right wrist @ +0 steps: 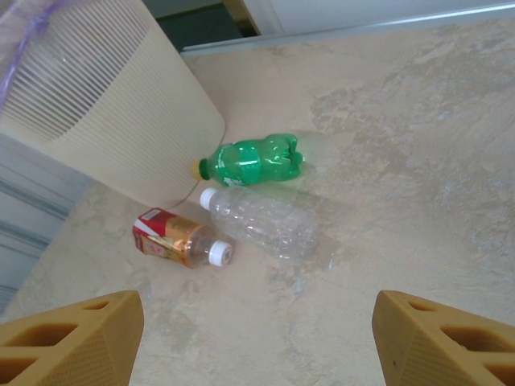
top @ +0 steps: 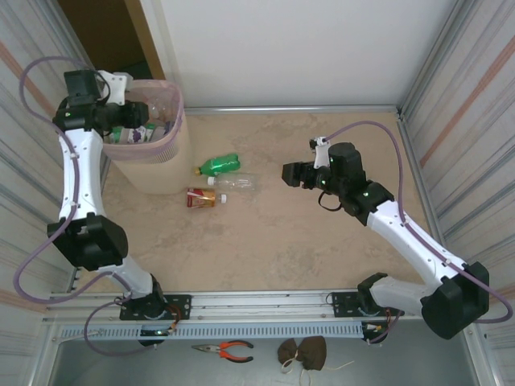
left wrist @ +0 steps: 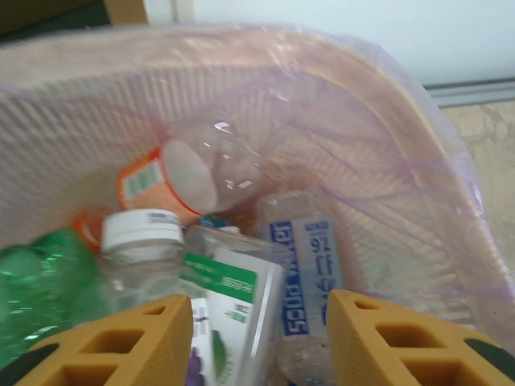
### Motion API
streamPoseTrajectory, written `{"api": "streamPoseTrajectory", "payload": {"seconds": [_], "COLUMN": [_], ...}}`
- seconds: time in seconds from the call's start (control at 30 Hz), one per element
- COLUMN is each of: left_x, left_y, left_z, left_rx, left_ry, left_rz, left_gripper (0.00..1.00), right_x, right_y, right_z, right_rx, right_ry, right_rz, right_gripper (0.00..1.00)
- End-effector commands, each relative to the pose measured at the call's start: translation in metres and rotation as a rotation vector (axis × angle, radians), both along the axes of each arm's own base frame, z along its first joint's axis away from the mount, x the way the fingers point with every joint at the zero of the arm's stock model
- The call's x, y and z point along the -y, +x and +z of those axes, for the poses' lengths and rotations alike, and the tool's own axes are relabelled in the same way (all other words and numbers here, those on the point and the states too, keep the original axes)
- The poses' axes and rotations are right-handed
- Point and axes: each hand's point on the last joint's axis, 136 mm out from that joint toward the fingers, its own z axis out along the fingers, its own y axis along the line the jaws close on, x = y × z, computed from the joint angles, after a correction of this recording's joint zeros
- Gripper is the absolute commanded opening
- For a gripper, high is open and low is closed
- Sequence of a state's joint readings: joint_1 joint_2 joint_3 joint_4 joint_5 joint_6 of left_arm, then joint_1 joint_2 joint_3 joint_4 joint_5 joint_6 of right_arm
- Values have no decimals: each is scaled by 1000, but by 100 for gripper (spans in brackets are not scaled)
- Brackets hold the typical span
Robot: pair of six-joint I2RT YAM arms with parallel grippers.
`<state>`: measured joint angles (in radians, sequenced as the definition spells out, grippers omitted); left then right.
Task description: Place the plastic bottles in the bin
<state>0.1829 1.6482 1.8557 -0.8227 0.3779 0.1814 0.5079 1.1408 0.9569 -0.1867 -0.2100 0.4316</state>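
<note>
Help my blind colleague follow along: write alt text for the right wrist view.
Three crushed plastic bottles lie on a beige marbled table beside a cream ribbed plastic bin: a green bottle with a yellow cap, a clear bottle with a white cap and a brown bottle with a red label. The open right tool points toward them, holding nothing.

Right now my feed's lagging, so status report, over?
Left gripper open over bin. Right gripper open, facing green bottle, clear bottle, brown bottle on table. Path clear.

Marbled table (top: pixel 306 241): three bottles (top: pixel 235 182), bin (top: pixel 153 167).
</note>
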Motion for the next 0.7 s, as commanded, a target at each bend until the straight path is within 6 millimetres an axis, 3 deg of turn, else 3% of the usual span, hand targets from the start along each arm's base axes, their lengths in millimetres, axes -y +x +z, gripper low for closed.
{"api": "streamPoseTrajectory", "payload": {"seconds": [0.0,0.23,0.37,0.53,0.67], "left_x": [24,75,111,163,198], "left_y": [-13,-39,-59,-91,-118], "left_z": [18,44,45,24,-18], "left_rx": [32,84,98,64,-18], "left_ry": [-33,-54,-31,90,293], "left_rz": [-54,-179,-300,-537,-744], "left_gripper": [48,51,53,55,58], "right_x": [4,6,9,12,14], "right_y": [-4,-6,-8,-10,-11], "right_z": [3,-1,-2,0,1], "right_rx": [-5,-12,-14,-5,-3], "right_ry": [19,1,-15,-29,-37], "right_rz": [-12,-11,-11,-18,-21], "right_gripper": [74,74,73,73,73]}}
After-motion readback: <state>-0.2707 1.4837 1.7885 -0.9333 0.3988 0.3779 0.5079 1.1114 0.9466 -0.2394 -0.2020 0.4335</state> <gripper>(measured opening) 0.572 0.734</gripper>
